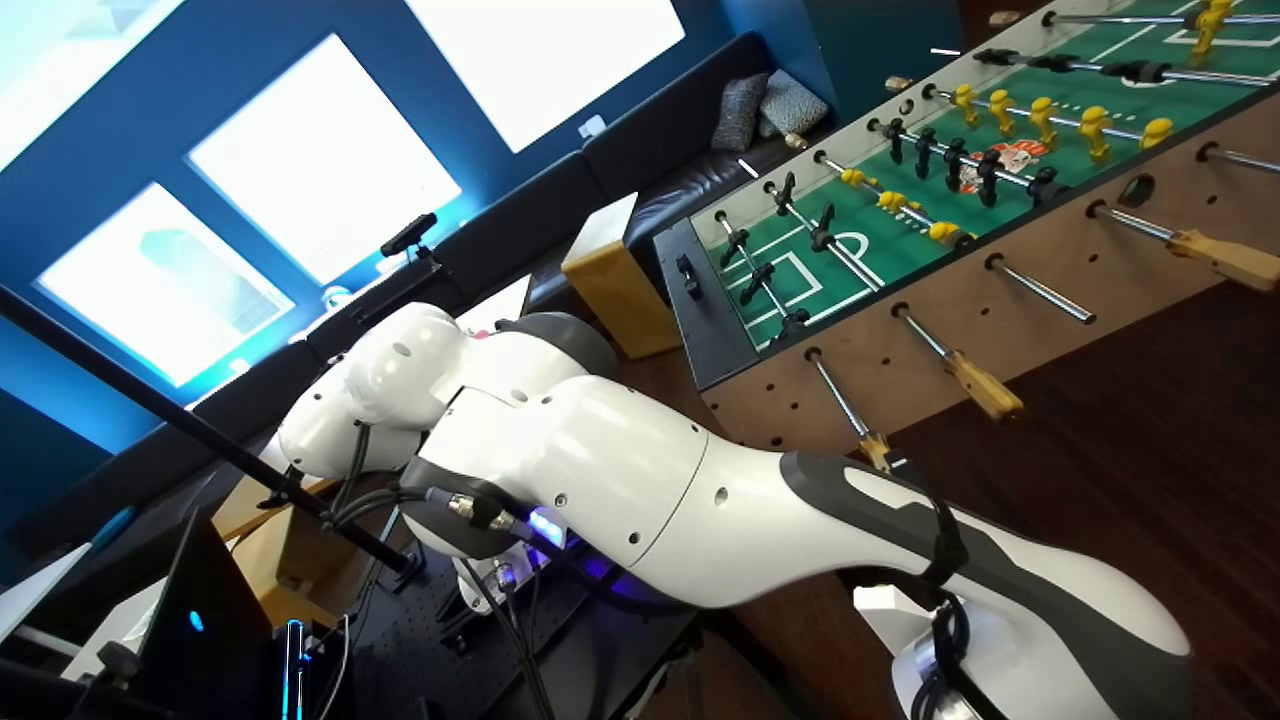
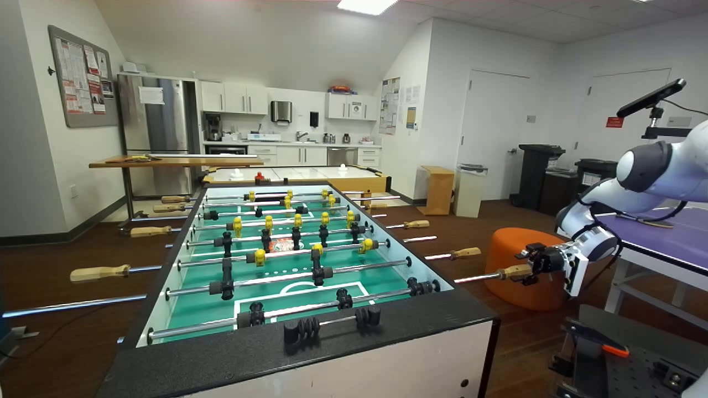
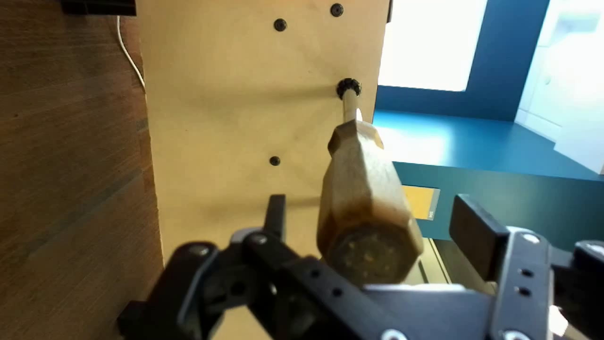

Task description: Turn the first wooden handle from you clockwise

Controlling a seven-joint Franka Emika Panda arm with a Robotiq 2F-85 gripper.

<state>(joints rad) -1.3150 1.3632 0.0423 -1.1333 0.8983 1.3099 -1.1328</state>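
The nearest wooden handle (image 3: 365, 203) is a faceted, light wood grip on a metal rod at the foosball table's side. In the wrist view its dark round end faces me. My gripper (image 3: 376, 219) is open, with one finger on each side of the handle and a visible gap on both sides. In an exterior view the handle (image 2: 514, 271) reaches the open gripper (image 2: 528, 265) at its outer end. In an exterior view the handle (image 1: 874, 450) shows only partly, and the arm hides most of the gripper.
The foosball table (image 2: 310, 354) has more rods on this side, including another wooden handle (image 1: 985, 388) and a bare rod (image 1: 1045, 290). An orange round stool (image 2: 506, 296) stands behind the gripper. A purple-topped table (image 2: 664, 232) is behind the arm.
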